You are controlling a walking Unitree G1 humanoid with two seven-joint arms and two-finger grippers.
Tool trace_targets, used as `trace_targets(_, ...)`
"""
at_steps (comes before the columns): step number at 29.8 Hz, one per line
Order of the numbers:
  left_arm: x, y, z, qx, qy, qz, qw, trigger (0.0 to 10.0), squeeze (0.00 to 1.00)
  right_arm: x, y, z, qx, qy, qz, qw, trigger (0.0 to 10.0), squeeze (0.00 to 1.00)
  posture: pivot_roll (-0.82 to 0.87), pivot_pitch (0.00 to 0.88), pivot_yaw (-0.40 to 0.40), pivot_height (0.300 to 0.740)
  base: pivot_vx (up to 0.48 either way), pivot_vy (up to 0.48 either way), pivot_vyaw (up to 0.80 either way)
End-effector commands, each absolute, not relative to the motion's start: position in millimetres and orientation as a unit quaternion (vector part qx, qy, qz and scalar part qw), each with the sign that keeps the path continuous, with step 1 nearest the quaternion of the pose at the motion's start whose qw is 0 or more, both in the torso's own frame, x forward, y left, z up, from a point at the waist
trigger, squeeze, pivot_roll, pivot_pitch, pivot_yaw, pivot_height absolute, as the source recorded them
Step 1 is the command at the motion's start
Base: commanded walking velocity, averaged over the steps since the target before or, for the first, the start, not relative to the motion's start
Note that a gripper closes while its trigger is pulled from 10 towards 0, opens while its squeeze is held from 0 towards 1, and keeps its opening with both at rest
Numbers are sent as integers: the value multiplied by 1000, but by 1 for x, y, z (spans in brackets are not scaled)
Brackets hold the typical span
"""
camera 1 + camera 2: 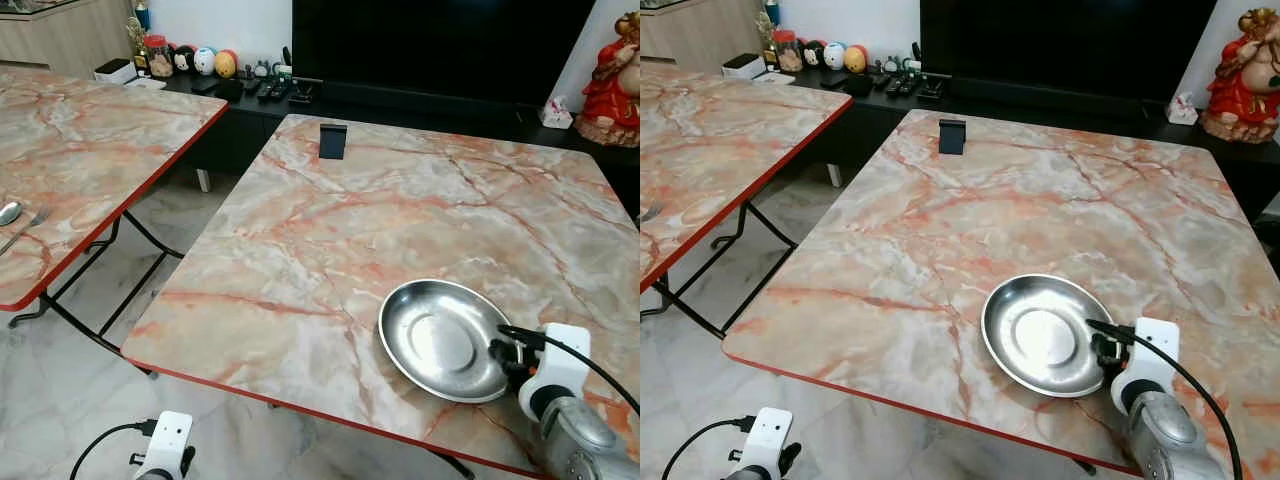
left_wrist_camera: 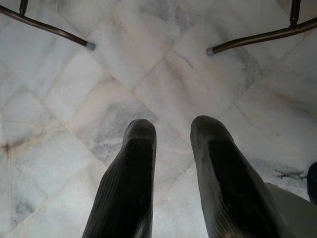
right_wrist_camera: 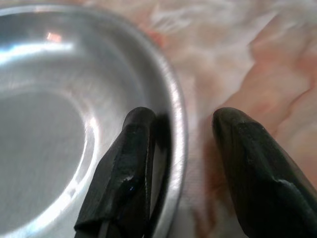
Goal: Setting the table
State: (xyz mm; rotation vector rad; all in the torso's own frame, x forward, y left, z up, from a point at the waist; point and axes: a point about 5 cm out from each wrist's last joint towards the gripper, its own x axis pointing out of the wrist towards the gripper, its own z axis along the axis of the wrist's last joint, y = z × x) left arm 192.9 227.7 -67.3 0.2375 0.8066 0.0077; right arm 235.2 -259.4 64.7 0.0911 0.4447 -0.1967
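Steel is what I have under my right end effector (image 3: 181, 163): a round stainless plate (image 1: 440, 338) lying flat on the marble-patterned tabletop (image 1: 330, 230), toward its near edge. My fingers stand apart and straddle the plate's rim on the side nearest the wrist, one finger (image 3: 126, 168) over the inside of the dish, the other (image 3: 257, 168) outside it above the bare marble. Nothing is clamped; there is a clear gap on either side of the rim.

My left end effector (image 2: 171, 173) hangs idle below the tabletop, fingers apart, pointing at the pale marble floor (image 2: 148, 74) with two dark table feet beyond it.

Beyond the plate, at the far edge of the tabletop, stands a small dark stand (image 1: 332, 141). Well off to my left, a second tabletop (image 1: 90, 140) carries a spoon (image 1: 8, 212) at its near end.

Risks as I judge them: the rim is thin, sloped and slick, so closing on it could squeeze it out and skate the plate away. Dragging my wrist back with a finger hooked inside could pull the plate toward the red near edge and off. Lifting out carelessly might also tip it.
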Motion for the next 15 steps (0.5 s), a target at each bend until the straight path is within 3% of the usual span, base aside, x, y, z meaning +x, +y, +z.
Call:
trace_targets(1, 192, 226, -69, 118, 399, 0, 909, 10000, 0, 238, -261, 72, 50, 198, -106, 973, 10000, 0, -5, 0, -28, 724, 0, 0, 0)
trace_targets(15, 194, 227, -68, 120, 398, -3, 909, 10000, 0, 249, -247, 86, 88, 143, -78, 983, 10000, 0, -7, 0, -21, 724, 0, 0, 0)
